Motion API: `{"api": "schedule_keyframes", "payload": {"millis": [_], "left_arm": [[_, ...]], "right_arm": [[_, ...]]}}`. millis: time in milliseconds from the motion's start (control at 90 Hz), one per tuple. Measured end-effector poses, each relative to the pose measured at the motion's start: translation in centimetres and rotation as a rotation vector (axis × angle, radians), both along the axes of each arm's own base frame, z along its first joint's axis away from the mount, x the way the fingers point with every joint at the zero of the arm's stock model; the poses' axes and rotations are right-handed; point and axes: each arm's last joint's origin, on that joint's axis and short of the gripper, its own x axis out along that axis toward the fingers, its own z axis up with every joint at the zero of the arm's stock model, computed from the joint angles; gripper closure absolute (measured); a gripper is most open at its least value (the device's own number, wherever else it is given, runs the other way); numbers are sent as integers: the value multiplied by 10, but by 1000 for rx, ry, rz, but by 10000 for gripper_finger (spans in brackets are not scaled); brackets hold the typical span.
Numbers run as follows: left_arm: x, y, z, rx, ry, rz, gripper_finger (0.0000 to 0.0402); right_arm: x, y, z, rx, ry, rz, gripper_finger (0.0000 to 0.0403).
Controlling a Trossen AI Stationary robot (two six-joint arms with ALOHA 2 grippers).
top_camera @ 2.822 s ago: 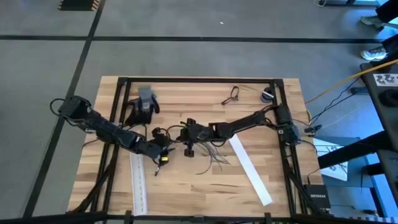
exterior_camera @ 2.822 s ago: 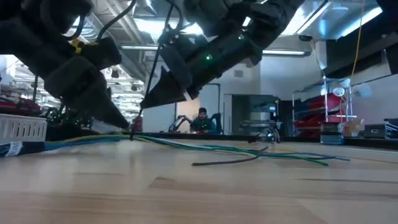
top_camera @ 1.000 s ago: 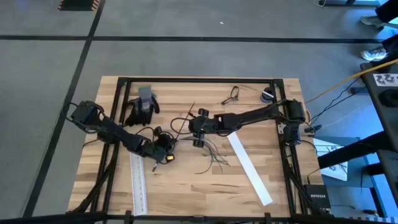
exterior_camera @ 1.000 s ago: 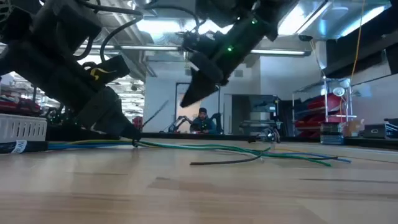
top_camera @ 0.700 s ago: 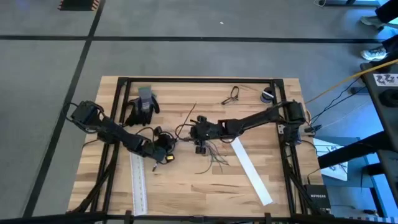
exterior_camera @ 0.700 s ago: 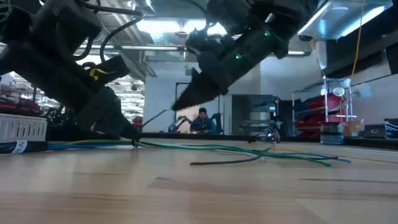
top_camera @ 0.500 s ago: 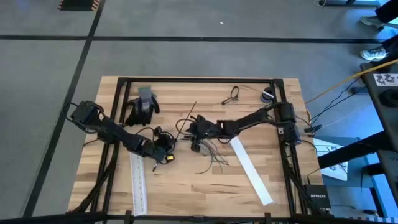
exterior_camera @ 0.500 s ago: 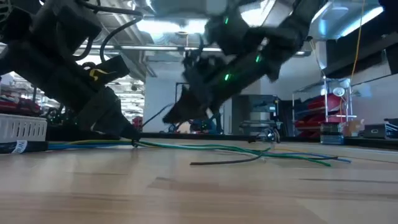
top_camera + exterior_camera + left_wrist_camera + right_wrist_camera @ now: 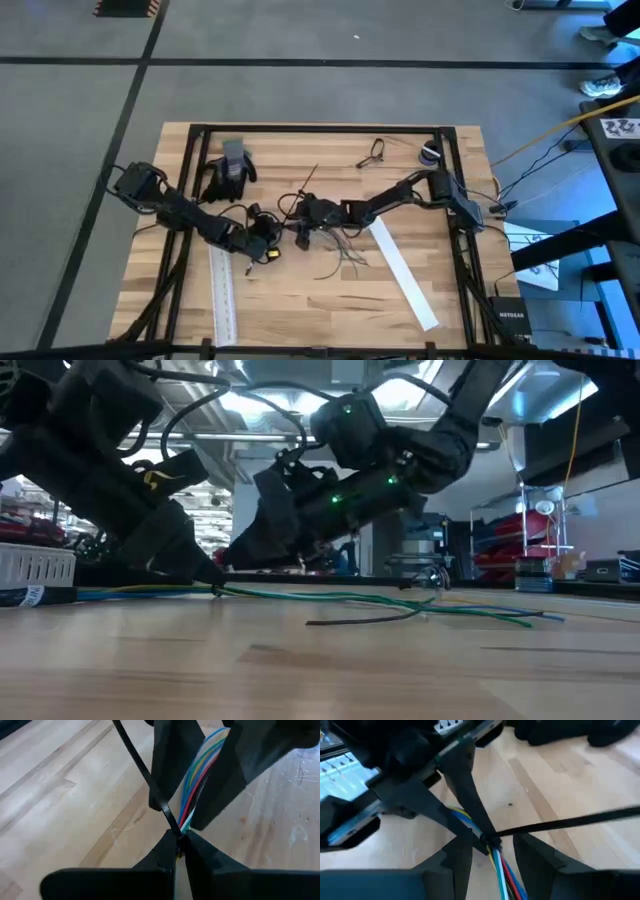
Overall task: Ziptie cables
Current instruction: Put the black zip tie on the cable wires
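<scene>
We pinch the cables with the left gripper at mid-surface, so the bundle stays tight where the black ziptie wraps it. Our right gripper comes in with its fingers spread around that spot. A dark glove and white strips lie nearby, clear of us.

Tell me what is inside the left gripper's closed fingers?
The left gripper pinches the cables, coloured strands, where a black zip tie wraps them. How far the bundle reaches between the fingers is covered.
</scene>
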Motion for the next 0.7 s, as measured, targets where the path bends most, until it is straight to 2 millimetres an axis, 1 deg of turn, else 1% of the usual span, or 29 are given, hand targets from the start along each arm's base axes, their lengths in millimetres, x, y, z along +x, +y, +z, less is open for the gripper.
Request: {"api": "schedule_keyframes", "payload": {"millis": [122, 267, 389, 533, 700], "left_arm": [[0, 0, 0, 4, 3, -4, 394], [0, 0, 0, 4, 3, -4, 394], [0, 0, 0, 4, 3, -3, 394], [0, 0, 0, 3, 3, -1, 394], [0, 0, 0, 5, 4, -2, 394]], "right_arm": [[1, 0, 1, 0, -1, -5, 282], [1, -1, 1, 7, -5, -36, 309], [1, -1, 1, 6, -3, -41, 340], [1, -2, 1, -63, -3, -46, 394], [1, -2, 1, -101, 0, -46, 401]]}}
